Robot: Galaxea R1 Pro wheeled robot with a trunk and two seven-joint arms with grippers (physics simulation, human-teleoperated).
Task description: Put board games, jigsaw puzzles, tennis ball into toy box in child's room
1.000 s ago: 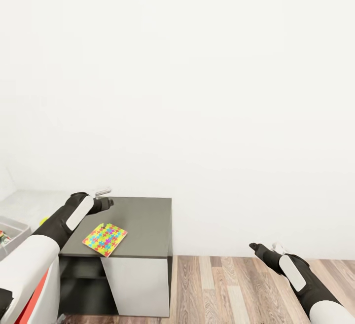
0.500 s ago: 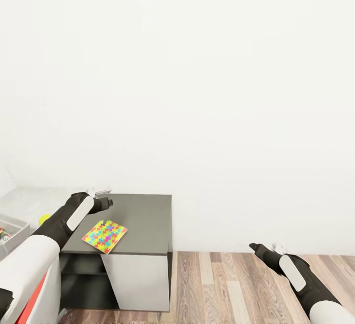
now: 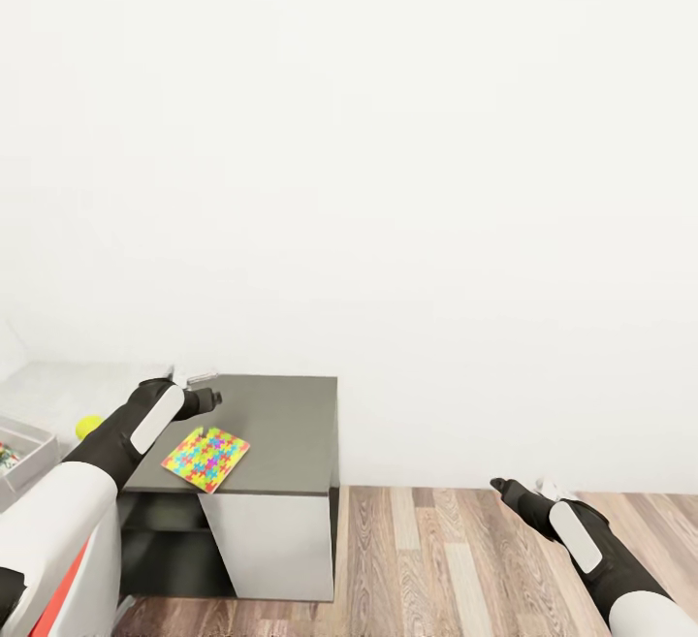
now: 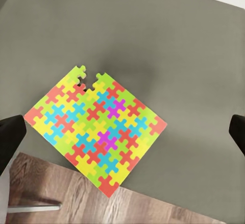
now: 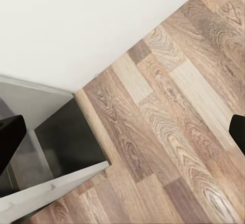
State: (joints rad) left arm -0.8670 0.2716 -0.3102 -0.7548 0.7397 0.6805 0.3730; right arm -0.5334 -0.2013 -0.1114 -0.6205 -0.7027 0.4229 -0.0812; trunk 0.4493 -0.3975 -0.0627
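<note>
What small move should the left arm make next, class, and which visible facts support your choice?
Probably lower the left gripper straight onto the jigsaw puzzle. Its jaws are spread wide and empty above the sheet, which lies flat on the dark grey side unit with one corner overhanging the front edge. That corner looks like the easiest place to pinch.

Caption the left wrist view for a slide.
Open left gripper hovering over a colourful jigsaw puzzle on the dark grey side unit.

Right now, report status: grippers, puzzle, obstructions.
Left gripper open, above the jigsaw puzzle. Right gripper open, empty, over wood floor. Puzzle flat on dark grey side unit, near its front edge. Nothing blocking it.
</note>
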